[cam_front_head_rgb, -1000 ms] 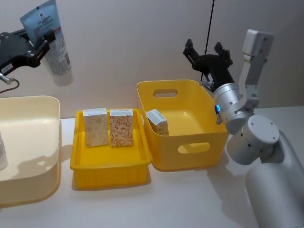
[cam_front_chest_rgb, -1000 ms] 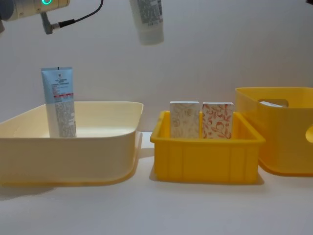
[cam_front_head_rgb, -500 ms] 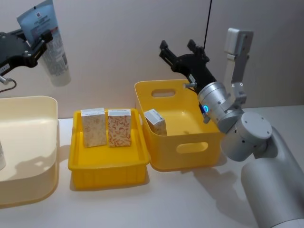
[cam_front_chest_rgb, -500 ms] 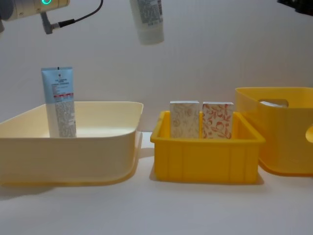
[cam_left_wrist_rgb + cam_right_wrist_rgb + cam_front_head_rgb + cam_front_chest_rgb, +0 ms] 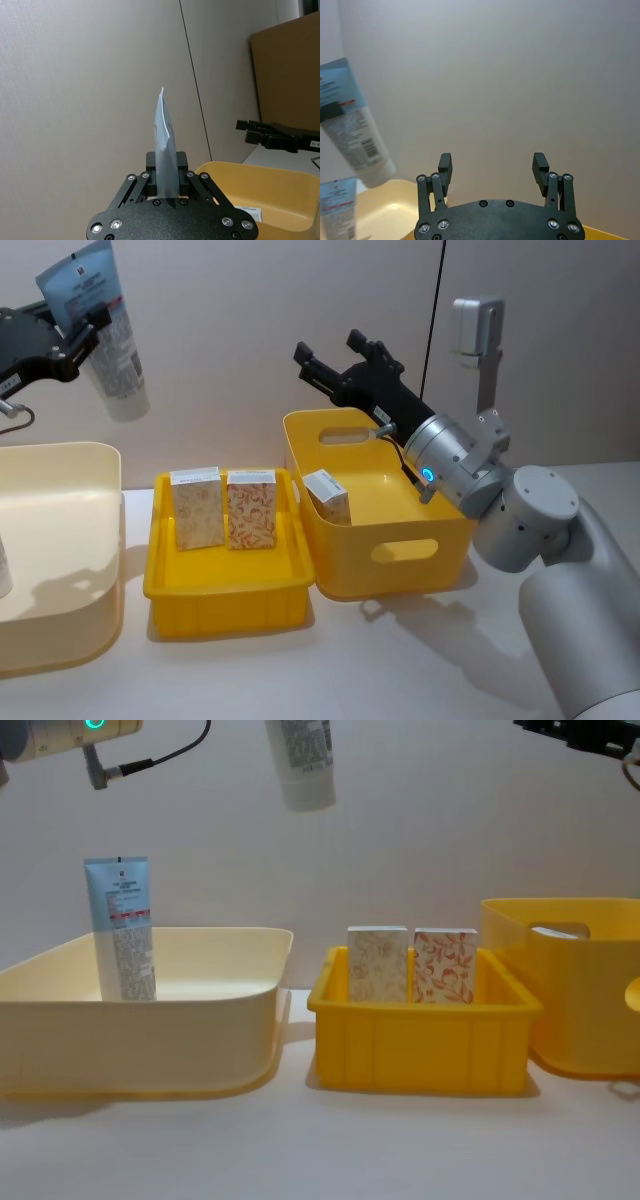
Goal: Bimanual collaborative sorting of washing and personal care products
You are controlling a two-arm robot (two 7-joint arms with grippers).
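The held tube (image 5: 112,340) hangs cap down, high over the cream bin (image 5: 60,620); the left gripper (image 5: 88,328) pinches it tight near its flat top end; the chest view cuts off its top. A second tube (image 5: 120,928) stands in the cream bin, well below the left gripper; the head view cuts most of it off. A beige box (image 5: 199,508) and a red-orange box (image 5: 253,508) stand side by side in the low yellow bin (image 5: 225,600). A third box (image 5: 330,496) sits in the tall yellow bin (image 5: 400,555); in the chest view just its top peeks over the near rim. The right gripper (image 5: 328,348) hangs above that bin's back rim, fingers wide apart, holding nothing, well above the third box.
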